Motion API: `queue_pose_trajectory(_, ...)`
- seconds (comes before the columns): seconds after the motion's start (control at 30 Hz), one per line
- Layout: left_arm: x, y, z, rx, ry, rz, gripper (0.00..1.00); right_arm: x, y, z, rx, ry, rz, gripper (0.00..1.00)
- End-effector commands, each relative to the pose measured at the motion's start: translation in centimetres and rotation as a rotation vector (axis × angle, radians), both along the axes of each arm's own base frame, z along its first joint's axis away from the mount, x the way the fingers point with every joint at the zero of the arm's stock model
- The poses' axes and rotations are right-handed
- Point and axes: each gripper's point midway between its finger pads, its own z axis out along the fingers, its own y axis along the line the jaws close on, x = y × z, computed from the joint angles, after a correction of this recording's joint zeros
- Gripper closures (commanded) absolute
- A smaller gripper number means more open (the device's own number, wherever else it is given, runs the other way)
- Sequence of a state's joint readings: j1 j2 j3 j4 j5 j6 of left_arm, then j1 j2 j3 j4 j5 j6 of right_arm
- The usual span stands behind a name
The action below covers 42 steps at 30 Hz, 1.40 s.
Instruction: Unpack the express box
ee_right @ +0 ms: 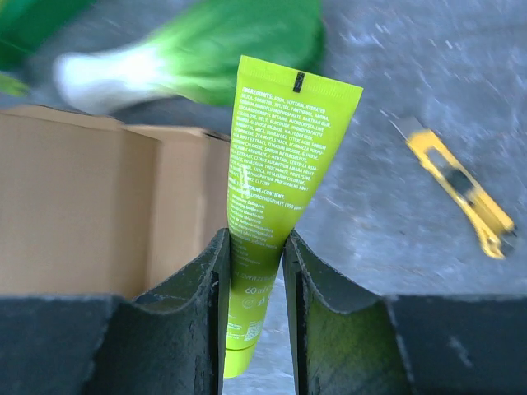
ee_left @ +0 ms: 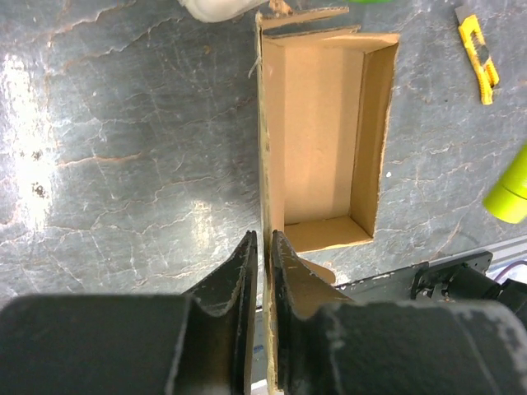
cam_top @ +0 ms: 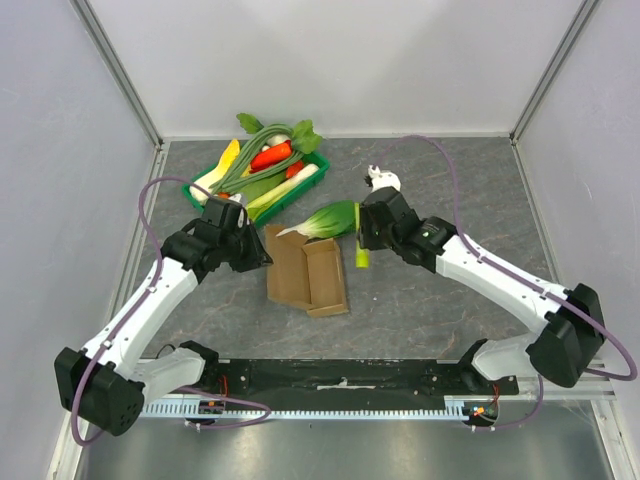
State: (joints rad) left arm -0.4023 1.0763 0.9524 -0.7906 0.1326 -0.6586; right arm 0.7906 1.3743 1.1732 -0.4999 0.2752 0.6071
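The grey, stone-patterned table filled the view from above, with the left arm reaching in from the near left corner and the right arm from the near right. Between them, near the middle of the table, lay the box, opened out with one flap standing up on its left side. In the left wrist view the box showed only bare cardboard inside. The left gripper was pinched onto the box's left flap, whose edge ran up between the two black fingers; from above, that gripper sat at the box's left side. Behind the box, toward the far left, stood a green tray heaped with vegetables. A bok choy lay on the table just beyond the box, its white stem toward the tray, blurred in the right wrist view. The right gripper was clamped on a lime-green tube, its printed side facing the camera and crimped end pointing away; from above the tube hung just right of the box. A yellow knife lay on the table to the right of the tube, well apart from the box, and showed too in the left wrist view.
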Motion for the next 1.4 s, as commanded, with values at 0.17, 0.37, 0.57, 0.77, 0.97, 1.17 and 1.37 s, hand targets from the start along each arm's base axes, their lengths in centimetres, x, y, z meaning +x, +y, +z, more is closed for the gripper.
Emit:
queue_pose_trajectory(0.17, 1.8, -0.8, 2.8, -0.018, -0.114, -0.055, 0.66, -1.0, -6.7, -11.1, -0.221, 0.2, -0.073, 0.66)
queue_pose_trajectory(0.37, 1.6, -0.9, 3.0, -0.026, -0.128, -0.074, 0.61, -0.6, -6.6, -14.6, -0.256, 0.249, -0.066, 0.66)
queue_pose_trajectory(0.57, 1.3, -2.9, 4.5, -0.13, -0.138, -0.145, 0.53, -0.3, -6.5, -16.2, -0.277, 0.278, -0.065, 0.59)
queue_pose_trajectory(0.77, 1.4, -3.6, 6.4, -0.18, -0.18, -0.158, 0.43, -0.1, -6.5, -14.5, -0.247, 0.251, -0.081, 0.42)
queue_pose_trajectory(0.97, 0.9, -3.3, 9.8, -0.201, -0.295, -0.178, 0.23, 0.0, -7.5, -8.3, -0.174, 0.136, -0.13, 0.13)
queue_pose_trajectory(1.17, -1.6, -2.9, 13.8, -0.243, -0.455, -0.255, 0.07, -1.0, -11.4, 1.2, -0.104, -0.092, -0.247, 0.04)
queue_pose_trajectory(1.37, -4.0, 1.5, 16.5, -0.126, -0.58, -0.143, 0.05, -4.2, -17.1, 13.4, -0.025, -0.383, -0.338, 0.02)
